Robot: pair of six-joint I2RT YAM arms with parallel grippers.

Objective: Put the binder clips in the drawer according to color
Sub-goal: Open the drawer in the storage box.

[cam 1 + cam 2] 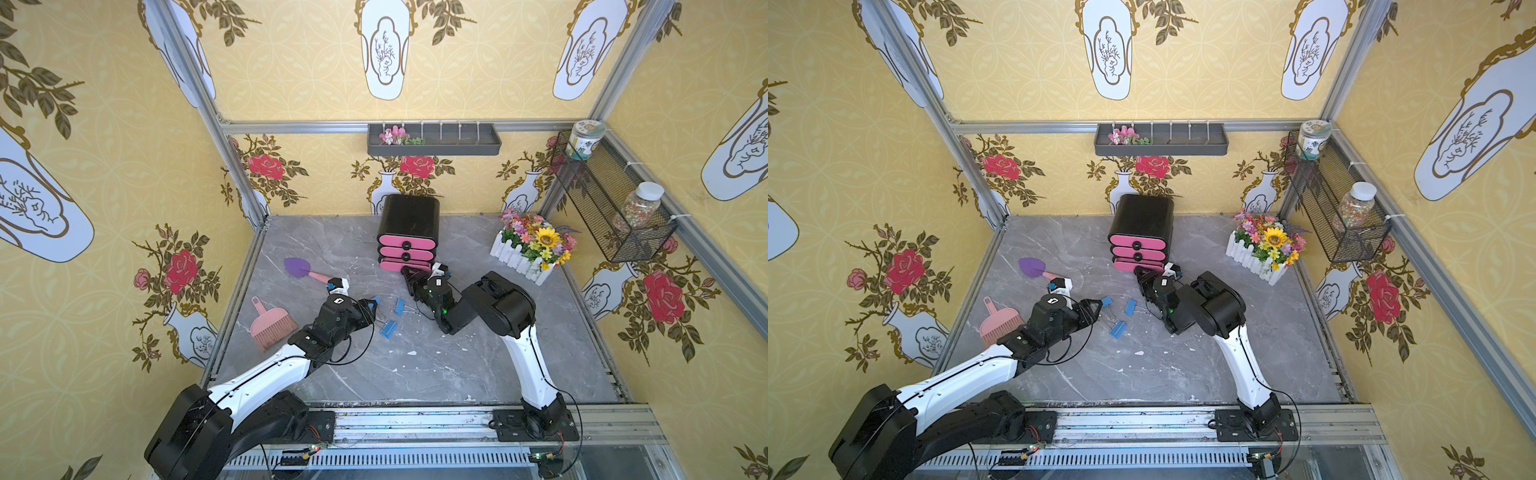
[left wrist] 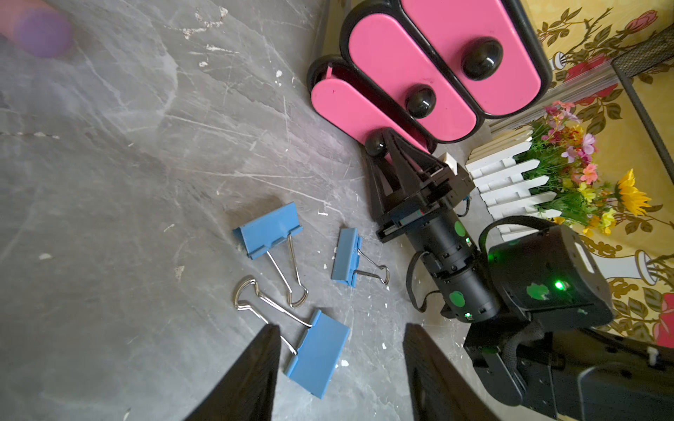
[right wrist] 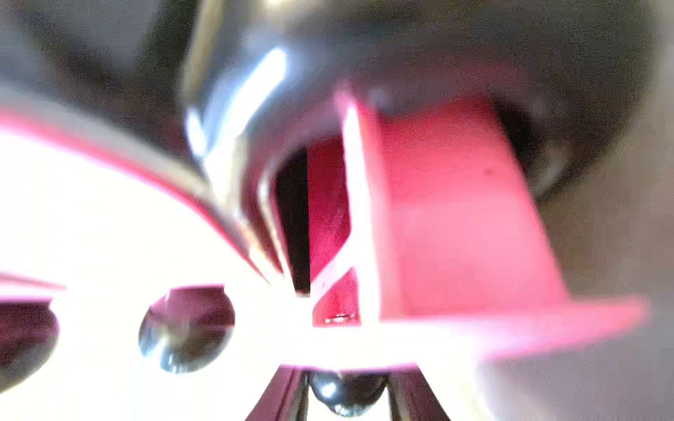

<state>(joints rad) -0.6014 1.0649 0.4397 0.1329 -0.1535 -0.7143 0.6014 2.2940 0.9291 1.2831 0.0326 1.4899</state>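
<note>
Grey marble table (image 1: 415,374), drawer (image 1: 409,224) fronts facing arms, right pincer (image 1: 409,274) clamping bottom knob (image 2: 375,145), left pincer (image 2: 342,330) half open

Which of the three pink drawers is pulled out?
The bottom drawer: it sticks out of the cabinet, with the right gripper closed on its knob. The middle drawer and top drawer sit flush.

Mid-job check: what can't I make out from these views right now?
- Inside the bottom drawer: the right wrist view is blurred and washed out; in both top views the right gripper, shut on the knob, covers it.
- Contents of the upper two drawers: fronts closed, every view.
- One of three blue binder clips: partly under the left gripper in a top view.
</note>
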